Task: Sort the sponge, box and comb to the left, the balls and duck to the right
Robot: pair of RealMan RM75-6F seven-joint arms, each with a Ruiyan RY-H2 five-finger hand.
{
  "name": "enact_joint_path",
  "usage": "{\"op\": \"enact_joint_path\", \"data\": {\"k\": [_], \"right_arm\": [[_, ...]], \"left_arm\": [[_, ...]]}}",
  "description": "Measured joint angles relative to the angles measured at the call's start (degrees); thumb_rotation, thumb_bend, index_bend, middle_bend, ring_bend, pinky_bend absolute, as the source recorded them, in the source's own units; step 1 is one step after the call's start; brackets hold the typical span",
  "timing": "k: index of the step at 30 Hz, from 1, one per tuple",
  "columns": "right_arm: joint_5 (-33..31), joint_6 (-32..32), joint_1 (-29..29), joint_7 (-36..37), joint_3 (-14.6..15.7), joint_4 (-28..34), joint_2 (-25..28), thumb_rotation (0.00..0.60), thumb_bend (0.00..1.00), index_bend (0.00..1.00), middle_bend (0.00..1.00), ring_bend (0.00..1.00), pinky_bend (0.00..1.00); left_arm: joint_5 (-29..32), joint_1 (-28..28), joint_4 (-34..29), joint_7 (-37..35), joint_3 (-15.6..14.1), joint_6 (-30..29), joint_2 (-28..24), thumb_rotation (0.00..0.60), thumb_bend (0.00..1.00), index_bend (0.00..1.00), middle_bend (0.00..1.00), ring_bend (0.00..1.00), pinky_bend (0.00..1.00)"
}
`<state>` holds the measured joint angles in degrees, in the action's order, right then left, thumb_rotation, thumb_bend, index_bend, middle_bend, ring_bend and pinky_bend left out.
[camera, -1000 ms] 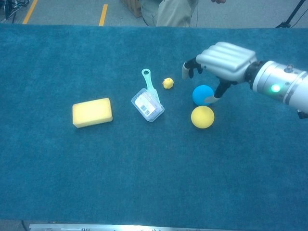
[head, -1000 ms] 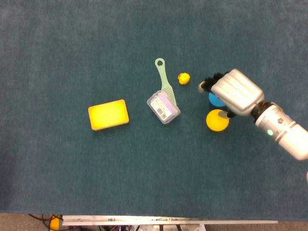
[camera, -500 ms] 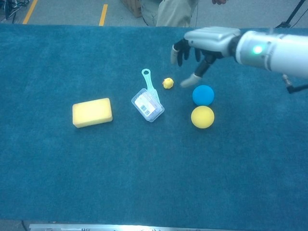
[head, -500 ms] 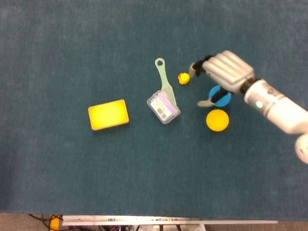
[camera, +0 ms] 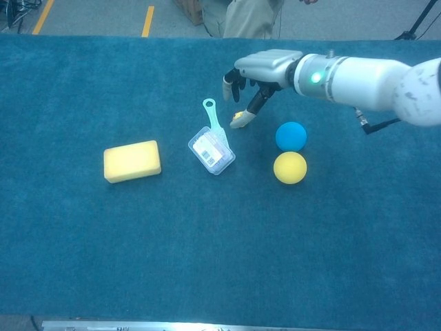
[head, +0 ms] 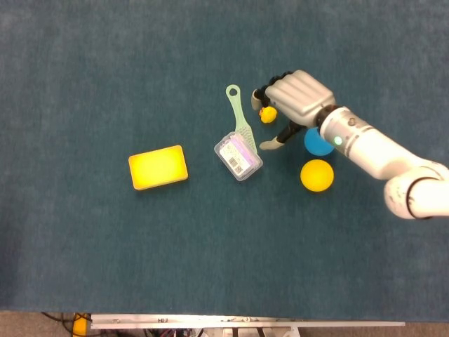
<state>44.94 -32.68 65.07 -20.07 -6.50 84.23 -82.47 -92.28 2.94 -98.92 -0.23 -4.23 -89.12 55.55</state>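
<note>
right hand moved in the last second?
Yes. The right hand has shifted left, from over the blue ball to above the duck, near the comb.

A table (head: 105, 267) covered in matt, rough-napped teal cloth carries a matt yellow sponge (head: 158, 167), a clear glossy plastic box (head: 238, 156) with a paper label, and a smooth pale-green plastic comb (head: 240, 116). The right hand (head: 295, 98) has a smooth silver-grey shell with a soft sheen and dark fingers (head: 258, 95). The blue ball (camera: 291, 136) and yellow ball (camera: 289, 167) look smooth and matt.

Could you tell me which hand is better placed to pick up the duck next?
The right hand: it hovers open directly over the duck, fingers apart around it. The left hand is out of view.
</note>
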Motion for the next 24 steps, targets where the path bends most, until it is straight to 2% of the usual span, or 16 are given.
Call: {"op": "enact_joint_path", "data": {"k": [10, 18, 24], "right_arm": [[-4.9, 0.4, 3.4, -2.1, 2.2, -8.7, -6.5, 0.362, 0.00, 0.33, 0.38, 0.24, 0.25], [-6.6, 4.0, 4.4, -0.2, 2.6, -16.1, -11.1, 0.362, 0.00, 0.33, 0.38, 0.24, 0.25], [-6.2, 7.0, 4.5, 1.5, 3.8, -17.9, -11.7, 0.363, 0.00, 0.33, 0.38, 0.24, 0.25]], "left_arm": [[0.3, 0.1, -0.4, 0.4, 0.1, -0.1, 0.0, 0.600, 0.43, 0.36, 0.34, 0.31, 0.22], [0.9, 0.2, -0.1, 0.1, 0.4, -0.2, 0.0, 0.600, 0.43, 0.36, 0.34, 0.29, 0.21], [1.3, 0.2, 0.0, 0.0, 0.6, 0.0, 0.0, 0.600, 0.43, 0.36, 0.34, 0.28, 0.20]]}}
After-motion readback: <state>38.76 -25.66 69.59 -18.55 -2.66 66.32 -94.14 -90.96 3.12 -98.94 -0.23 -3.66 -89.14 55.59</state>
